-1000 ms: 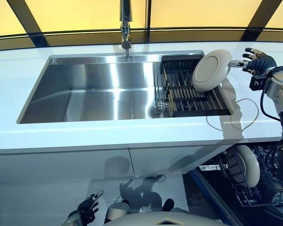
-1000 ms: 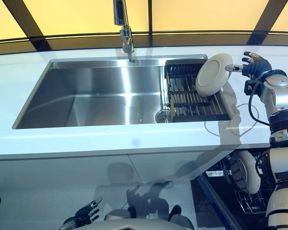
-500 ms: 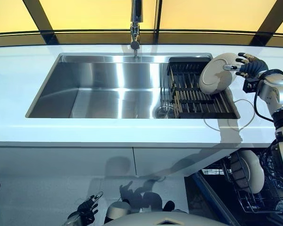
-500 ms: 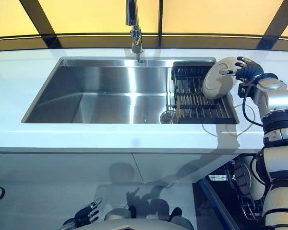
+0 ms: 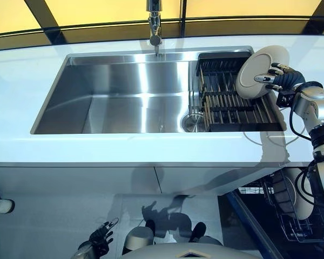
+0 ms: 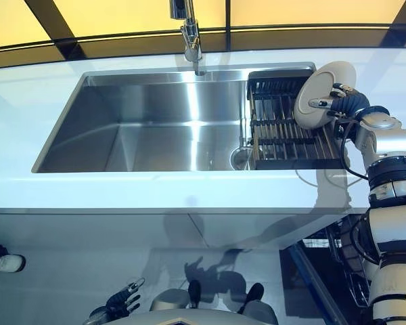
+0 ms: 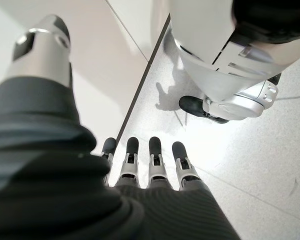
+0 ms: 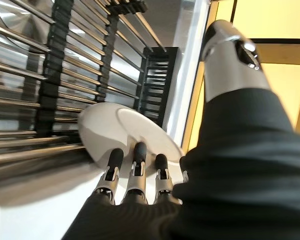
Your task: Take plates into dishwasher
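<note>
A white plate (image 5: 252, 66) leans upright at the right end of the black dish rack (image 5: 227, 103) in the sink. My right hand (image 5: 283, 80) reaches in from the right. Its straight fingers (image 8: 135, 167) lie against the plate's (image 8: 120, 131) face, with the thumb held apart from it. Another white plate (image 5: 292, 190) stands in the dishwasher basket (image 5: 299, 224) below the counter at the lower right. My left hand (image 5: 98, 243) hangs low over the floor with fingers (image 7: 155, 160) straight and nothing in it.
The steel sink basin (image 5: 124, 91) is set in a white counter (image 5: 124, 154), with a faucet (image 5: 154, 21) at the back. White cabinet fronts run below the counter. A person's shoe (image 5: 1, 206) shows on the floor at the far left.
The camera has shifted. My right hand has moved left from beside the plate until its fingers rest on it. The plate stays in the rack. A shoe has come into view at the left.
</note>
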{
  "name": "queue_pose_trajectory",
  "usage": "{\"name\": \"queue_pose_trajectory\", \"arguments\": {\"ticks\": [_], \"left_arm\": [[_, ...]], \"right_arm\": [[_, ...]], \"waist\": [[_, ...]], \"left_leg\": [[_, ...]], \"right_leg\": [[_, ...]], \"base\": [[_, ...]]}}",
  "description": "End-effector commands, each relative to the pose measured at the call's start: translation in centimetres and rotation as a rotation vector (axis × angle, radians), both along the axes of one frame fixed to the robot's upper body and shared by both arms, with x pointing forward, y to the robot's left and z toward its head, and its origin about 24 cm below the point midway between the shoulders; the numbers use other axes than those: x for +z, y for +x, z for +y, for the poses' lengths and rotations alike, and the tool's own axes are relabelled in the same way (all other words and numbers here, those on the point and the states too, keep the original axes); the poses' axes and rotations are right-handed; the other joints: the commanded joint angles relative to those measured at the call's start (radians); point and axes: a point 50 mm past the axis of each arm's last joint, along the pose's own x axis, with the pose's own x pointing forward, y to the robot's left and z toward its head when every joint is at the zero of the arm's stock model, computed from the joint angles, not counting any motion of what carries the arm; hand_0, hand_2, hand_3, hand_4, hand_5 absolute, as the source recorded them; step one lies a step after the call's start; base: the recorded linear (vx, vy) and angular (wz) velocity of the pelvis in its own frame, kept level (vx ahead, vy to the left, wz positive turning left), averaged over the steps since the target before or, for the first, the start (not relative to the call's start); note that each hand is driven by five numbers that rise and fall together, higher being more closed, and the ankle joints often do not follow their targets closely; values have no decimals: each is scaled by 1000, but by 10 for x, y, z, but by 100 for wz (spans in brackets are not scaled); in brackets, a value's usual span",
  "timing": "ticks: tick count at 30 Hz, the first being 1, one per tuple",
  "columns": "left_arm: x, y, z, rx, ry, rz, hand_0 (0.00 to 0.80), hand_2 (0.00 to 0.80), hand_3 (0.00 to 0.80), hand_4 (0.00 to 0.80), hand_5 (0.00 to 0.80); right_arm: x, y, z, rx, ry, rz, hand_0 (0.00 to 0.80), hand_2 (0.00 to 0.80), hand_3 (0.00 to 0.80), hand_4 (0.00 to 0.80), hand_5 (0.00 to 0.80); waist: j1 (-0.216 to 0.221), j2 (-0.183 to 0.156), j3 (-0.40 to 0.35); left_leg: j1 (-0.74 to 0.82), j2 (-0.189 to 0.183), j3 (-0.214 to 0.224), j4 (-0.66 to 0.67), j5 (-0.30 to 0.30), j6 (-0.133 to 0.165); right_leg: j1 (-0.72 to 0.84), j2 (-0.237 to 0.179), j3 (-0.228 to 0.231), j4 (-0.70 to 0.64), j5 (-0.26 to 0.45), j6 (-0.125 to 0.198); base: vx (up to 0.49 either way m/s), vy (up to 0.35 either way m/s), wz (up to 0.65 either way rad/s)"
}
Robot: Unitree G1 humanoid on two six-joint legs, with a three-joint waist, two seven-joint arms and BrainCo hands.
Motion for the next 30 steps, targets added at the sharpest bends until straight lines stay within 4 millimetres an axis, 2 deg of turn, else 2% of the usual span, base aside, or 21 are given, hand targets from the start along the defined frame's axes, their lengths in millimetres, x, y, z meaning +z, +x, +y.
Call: {"name": "queue_pose_trajectory", "arguments": {"ticks": [1,13,22,27,28,30], "left_arm": [[9,25,5,-45,10,-94,0,0,0,0,0],[8,21,6,-47,17,-77,0,0,0,0,0],[9,30,8,-35,47,-69,0,0,0,0,0],[9,33,11,6,60,-59,0,0,0,0,0],[10,35,12,40,61,-61,0,0,0,0,0],[10,35,12,45,60,-63,0,0,0,0,0]], "right_arm": [[47,7,1,-11,-49,-149,0,0,0,0,0],[64,0,-9,-46,-93,-188,0,0,0,0,0],[69,-4,-14,-53,-96,-173,0,0,0,0,0],[75,-9,-24,-61,-102,-174,0,0,0,0,0],[78,-9,-25,-67,-103,-177,0,0,0,0,0],[79,-9,-26,-69,-106,-176,0,0,0,0,0]], "waist": [[33,-37,36],[12,-69,-6],[-16,-105,-41],[-22,-128,-37],[-23,-140,-29],[-22,-146,-23]], "left_leg": [[-68,-24,25,-21,27,-11],[-38,-19,33,-22,19,-15],[3,5,55,0,1,-15],[0,25,42,83,-26,-23],[-31,52,42,210,7,-42],[-60,61,30,288,32,-50]], "right_leg": [[34,-23,-12,39,-94,46],[62,-4,8,23,-99,44],[90,21,34,58,-144,21],[99,34,50,88,-172,-6],[102,42,55,93,-183,-31],[104,44,56,93,-183,-42]], "base": [[-51,12,0],[-3,1,0],[-10,-39,-6],[9,-104,-1],[4,-116,1],[-4,-110,-6]]}}
